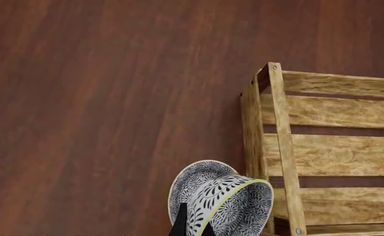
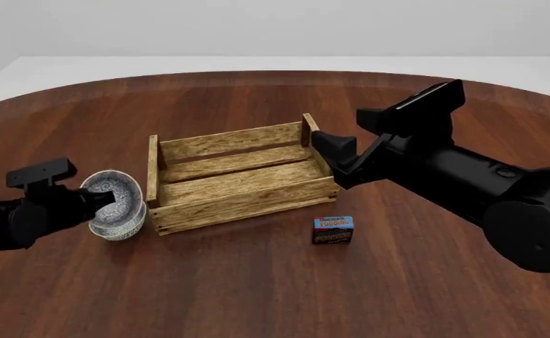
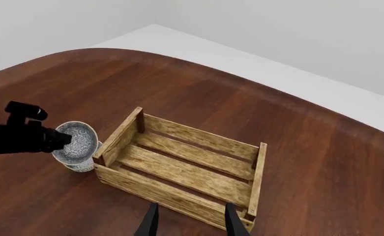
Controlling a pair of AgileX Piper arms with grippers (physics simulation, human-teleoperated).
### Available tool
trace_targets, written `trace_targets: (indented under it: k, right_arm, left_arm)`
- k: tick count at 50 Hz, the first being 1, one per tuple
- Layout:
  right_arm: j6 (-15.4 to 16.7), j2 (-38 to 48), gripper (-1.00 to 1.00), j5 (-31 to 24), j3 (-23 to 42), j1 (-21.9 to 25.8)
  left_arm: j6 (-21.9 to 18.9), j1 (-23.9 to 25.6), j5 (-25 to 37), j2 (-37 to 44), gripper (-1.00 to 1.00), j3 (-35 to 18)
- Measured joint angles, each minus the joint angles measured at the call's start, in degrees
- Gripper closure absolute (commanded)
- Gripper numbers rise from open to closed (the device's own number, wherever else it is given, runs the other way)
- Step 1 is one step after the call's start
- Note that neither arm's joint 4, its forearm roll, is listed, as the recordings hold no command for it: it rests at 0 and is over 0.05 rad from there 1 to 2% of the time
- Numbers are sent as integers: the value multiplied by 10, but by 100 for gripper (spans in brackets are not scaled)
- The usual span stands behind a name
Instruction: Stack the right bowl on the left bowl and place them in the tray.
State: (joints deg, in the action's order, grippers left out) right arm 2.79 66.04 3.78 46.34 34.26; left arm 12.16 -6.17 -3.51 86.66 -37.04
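Two patterned grey-and-white bowls (image 2: 117, 211) are one above the other, the upper one steeply tilted, just outside the left end wall of the tray (image 2: 241, 205). My left gripper (image 2: 92, 201) is shut on the upper bowl's rim; the left wrist view shows the bowls (image 1: 234, 204) with a black finger (image 1: 178, 223) against the upper one, beside the tray's corner post (image 1: 280, 147). Whether the lower bowl touches the table I cannot tell. My right gripper (image 3: 190, 222) stands open and empty above the tray's right end (image 3: 254, 182). The bowls (image 3: 77, 145) and left gripper (image 3: 55, 139) also show in the right wrist view.
A small blue-and-brown pudding box (image 2: 333, 230) stands on the table in front of the tray's right corner. The right arm (image 2: 463, 176) reaches in over the table's right side. The wooden tray holds nothing.
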Motion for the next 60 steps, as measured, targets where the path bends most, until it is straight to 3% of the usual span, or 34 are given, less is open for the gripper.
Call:
trace_targets:
  k: [25, 26, 51, 60]
  right_arm:
    - [0, 0, -100, 0, -1, 2]
    - [0, 0, -100, 0, -1, 2]
    - [1, -4, -100, -3, -1, 3]
    - [2, -1, -100, -3, -1, 5]
  left_arm:
    - [10, -3, -23, 20, 100, 14]
    - [10, -3, -23, 21, -100, 14]
    - [4, 0, 2, -11, -100, 9]
    - [-16, 5, 27, -29, -100, 3]
